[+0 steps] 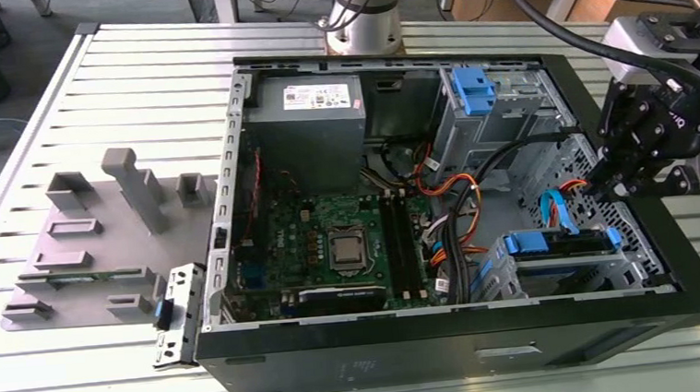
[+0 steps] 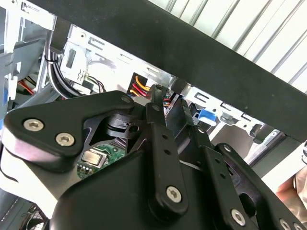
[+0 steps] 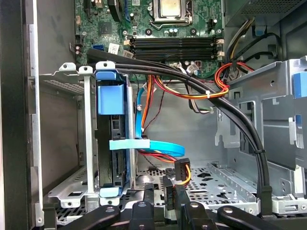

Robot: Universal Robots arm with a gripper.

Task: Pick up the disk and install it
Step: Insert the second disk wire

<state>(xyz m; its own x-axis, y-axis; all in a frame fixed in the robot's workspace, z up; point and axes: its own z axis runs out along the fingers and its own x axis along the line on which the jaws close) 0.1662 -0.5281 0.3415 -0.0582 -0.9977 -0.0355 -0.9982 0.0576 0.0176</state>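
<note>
The disk (image 1: 559, 241) sits on edge in the lower drive cage (image 1: 517, 281) of the open computer case, near the exterior view's right. In the first wrist view the disk (image 3: 115, 143) stands upright between blue rails, its blue handle tab (image 3: 111, 98) facing the motherboard. My gripper (image 1: 608, 189) hangs over the case's right side, just above and beside that cage, apart from the disk. In both wrist views the gripper (image 3: 168, 189) (image 2: 156, 93) is slightly open, its fingers a narrow gap apart, close to a black power connector (image 3: 181, 170) with orange and yellow wires.
A thick black cable bundle (image 3: 230, 108) and a blue ribbon cable (image 3: 158, 146) cross the bay by the cage. A second blue bracket (image 1: 475, 90) sits in the upper cage. The grey power-supply box (image 1: 307, 111) is at the back. A grey fixture (image 1: 94, 242) lies outside the case.
</note>
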